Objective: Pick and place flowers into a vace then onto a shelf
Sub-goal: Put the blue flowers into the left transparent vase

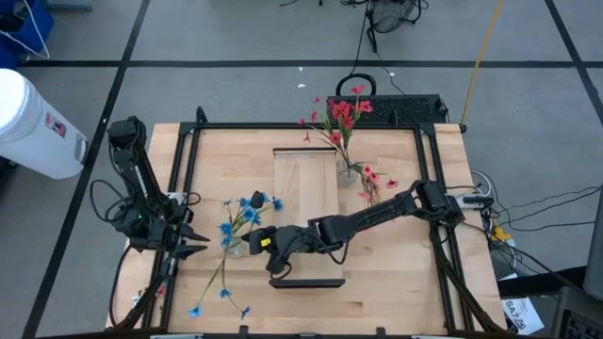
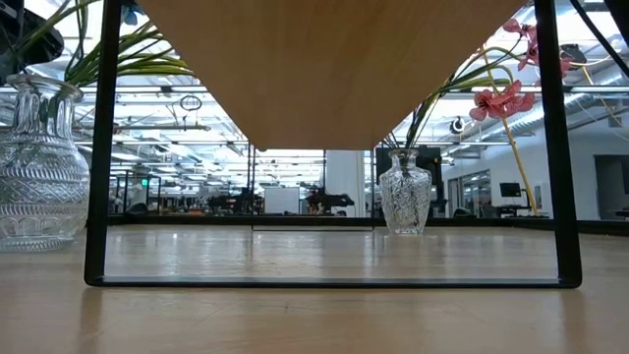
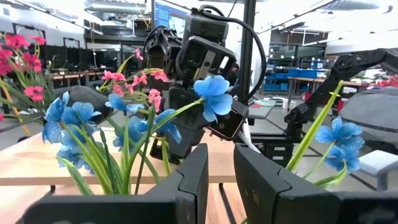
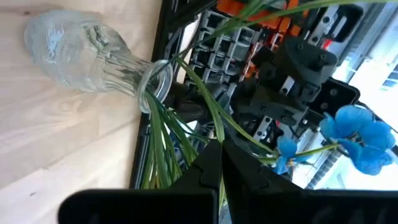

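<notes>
A clear glass vase [image 1: 233, 248] stands on the table left of the shelf [image 1: 304, 202], a pale plank raised on a black frame. The vase holds blue flowers [image 1: 247, 204], also in the left wrist view [image 3: 212, 94]. My right gripper [image 1: 256, 243] reaches across from the table's right and is shut at the stems just above the vase's mouth [image 4: 155, 78]. My left gripper [image 1: 191, 249] hovers open just left of the vase, its fingers [image 3: 194, 171] pointing at the blue blossoms. More blue sprays [image 1: 221, 285] lean out of the vase toward the front. A second vase [image 1: 349, 170] holds red-pink flowers [image 1: 344, 113]. My right gripper pinches thin green stems [image 4: 210, 124] of the blue flowers between its two shut fingers [image 4: 208, 163], a short way above the vase's mouth. It comes level from the table's right, across the stems. The stems' lower ends sit in the upright vase, and a blossom [image 4: 357, 138] hangs free beyond.
The shelf's black frame legs [image 2: 96, 147] stand on the table beside the blue-flower vase [image 2: 37, 167]. The red-flower vase [image 2: 405, 192] stands by the shelf's far right. A white bin [image 1: 33, 118] stands off the table's far left. Cables lie past the right edge [image 1: 528, 212].
</notes>
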Controlling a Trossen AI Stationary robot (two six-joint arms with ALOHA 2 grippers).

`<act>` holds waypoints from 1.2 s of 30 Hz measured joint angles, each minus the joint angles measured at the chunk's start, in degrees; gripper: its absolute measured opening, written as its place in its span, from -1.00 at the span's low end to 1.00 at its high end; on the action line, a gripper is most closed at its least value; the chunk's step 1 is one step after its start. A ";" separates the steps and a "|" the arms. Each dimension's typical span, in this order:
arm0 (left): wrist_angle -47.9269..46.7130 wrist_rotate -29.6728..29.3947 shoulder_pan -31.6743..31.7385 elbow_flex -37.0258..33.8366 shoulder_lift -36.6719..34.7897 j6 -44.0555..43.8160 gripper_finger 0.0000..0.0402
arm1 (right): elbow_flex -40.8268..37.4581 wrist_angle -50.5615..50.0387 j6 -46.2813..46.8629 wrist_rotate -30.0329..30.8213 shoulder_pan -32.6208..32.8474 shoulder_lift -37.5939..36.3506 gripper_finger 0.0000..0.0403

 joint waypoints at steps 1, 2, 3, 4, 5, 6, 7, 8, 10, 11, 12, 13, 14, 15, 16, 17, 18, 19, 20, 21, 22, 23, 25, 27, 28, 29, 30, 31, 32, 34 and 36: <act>0.00 -0.02 0.00 0.00 -0.02 -0.57 -0.60 | 0.00 -0.08 -0.21 0.56 -0.10 -0.01 -1.00; 0.00 -0.05 0.00 0.00 -0.01 -1.41 -0.60 | 0.00 0.10 -0.77 1.84 -0.19 0.00 -1.00; 0.03 -0.03 0.01 0.00 -0.01 -2.34 -0.60 | 0.00 0.13 -1.48 3.10 -0.28 0.04 -1.00; 0.03 -0.03 0.01 0.00 0.00 -3.28 -0.60 | 0.00 0.16 -1.83 3.64 -0.30 0.05 -1.00; 0.03 -0.03 0.00 0.00 0.00 -4.17 -0.60 | 0.00 0.17 -2.03 4.16 -0.32 0.05 -1.00; 0.05 -0.05 0.02 0.00 0.00 -4.84 -0.60 | 0.00 0.21 -2.61 4.49 -0.35 0.05 -1.00; 0.07 -0.05 0.00 0.00 -0.02 -5.34 -0.60 | -0.01 0.51 -3.43 5.13 -0.39 0.05 -1.00; 0.10 -0.05 0.00 0.00 -0.02 -5.71 -0.60 | -0.04 1.38 -4.70 6.35 -0.39 0.05 -1.00; 0.62 -0.05 0.02 0.00 -0.04 -6.55 -0.60 | -0.04 3.11 -7.76 7.89 -0.40 0.05 -1.00; 0.76 -0.05 0.12 0.00 -0.07 -7.23 -0.60 | -0.04 3.77 -9.26 8.50 -0.42 0.05 -1.00; 0.79 -0.07 0.31 0.00 -0.07 -7.67 -0.60 | -0.04 4.56 -10.90 9.10 -0.42 0.05 -1.00; 0.77 -0.06 0.60 0.00 -0.07 -8.33 -0.60 | -0.04 5.40 -12.22 9.57 -0.42 0.05 -1.00; 0.79 -0.05 1.06 0.00 -0.07 -9.03 -0.60 | -0.04 6.24 -12.76 10.24 -0.42 0.05 -1.00; 0.81 -0.07 1.66 0.00 -0.07 -9.80 -0.60 | -0.04 6.43 -13.12 10.34 -0.42 0.05 -1.00; 0.86 -0.07 2.35 0.00 -0.07 -10.87 -0.60 | -0.04 6.43 -13.75 10.39 -0.43 0.05 -1.00; 0.90 -0.07 3.10 0.00 -0.07 -12.15 -0.60 | -0.04 6.56 -14.52 10.59 -0.44 0.05 -1.00; 0.92 -0.08 3.79 0.04 -0.07 -13.36 -0.60 | -0.04 6.99 -14.85 10.59 -0.42 0.05 -1.00; 0.89 -0.09 4.34 0.26 -0.07 -14.06 -0.60 | -0.05 7.60 -14.72 10.49 -0.43 0.05 -1.00; 0.80 0.01 4.75 0.61 -0.07 -14.26 -0.60 | -0.07 8.51 -14.65 10.46 -0.44 0.05 -1.00; 0.71 0.34 4.97 0.92 -0.09 -14.28 -0.60 | -0.07 9.36 -14.88 10.45 -0.41 0.03 -1.00; 0.45 0.91 5.03 1.21 -0.07 -14.14 -0.59 | -0.11 10.00 -15.50 10.46 -0.27 0.04 -1.00; 0.00 1.51 5.03 1.63 -0.06 -13.90 -0.59 | -0.11 10.60 -16.22 10.50 -0.05 0.07 -1.00; -0.90 1.67 4.90 2.75 -0.04 -13.31 -0.59 | -0.15 11.31 -17.04 10.57 0.20 0.14 -1.00; -4.10 1.08 4.67 4.23 -0.06 -13.31 -0.58 | -0.15 11.63 -17.06 10.61 0.35 0.14 -1.00; -6.36 0.86 4.66 4.98 -0.02 -13.60 -0.58 | -0.15 12.13 -17.04 10.63 0.47 0.14 -1.00; -9.05 0.43 4.66 5.76 0.00 -14.40 -0.58 | -0.17 12.71 -17.02 10.67 0.67 0.16 -1.00; -11.76 -0.14 4.68 6.61 0.00 -15.40 -0.58 | -0.17 13.34 -16.97 10.62 0.95 0.22 -1.00; -14.34 -0.56 4.68 7.50 0.00 -16.34 -0.58 | -0.20 13.75 -16.99 10.62 1.32 0.25 -1.00; -16.48 -0.86 4.68 8.33 0.00 -17.14 -0.58 | -0.20 14.02 -16.98 10.59 1.73 0.22 -1.00; -19.30 -0.91 4.68 9.59 0.00 -17.65 -0.58 | -0.22 13.32 -17.04 10.90 2.74 -0.38 -1.00; -20.41 -1.11 4.68 10.40 0.00 -17.66 -0.58 | -0.30 13.22 -17.06 11.86 3.49 -0.47 -1.00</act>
